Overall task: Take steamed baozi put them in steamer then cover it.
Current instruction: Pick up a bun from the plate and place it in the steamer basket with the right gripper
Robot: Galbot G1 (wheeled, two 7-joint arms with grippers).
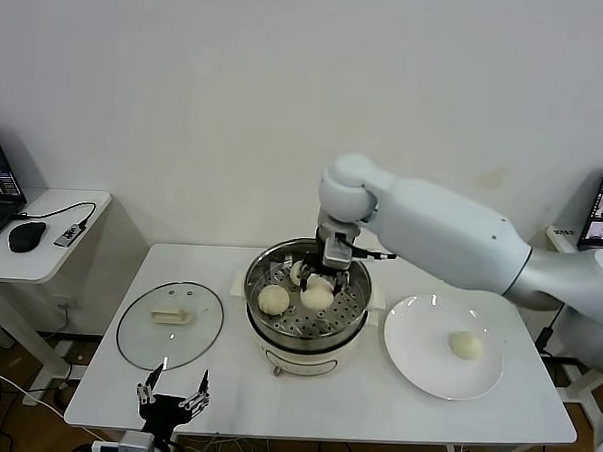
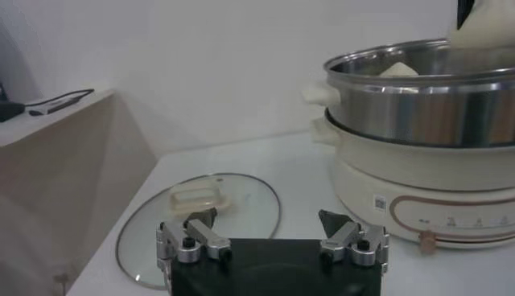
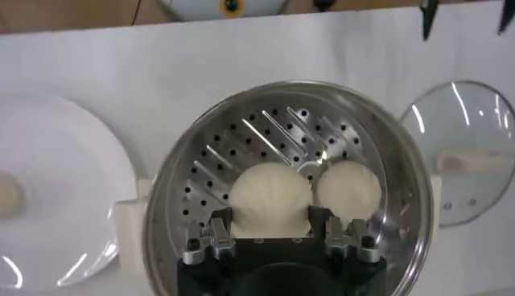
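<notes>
Two baozi [image 1: 273, 299] are seen inside the steamer [image 1: 307, 331]; one is gripped between the right gripper [image 3: 271, 231] fingers, possibly a third behind. One waits on the plate [image 1: 416, 363] at three o'clock. The lid [image 1: 169, 323] lies at nine o'clock, left gripper [image 1: 174, 390] wide open, empty. The steamer's label is unreadable.

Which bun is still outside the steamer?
The lone steamed baozi on the white plate, to the right of the steamer. The other visible buns are inside it, one between the right tool's fingers.
</notes>
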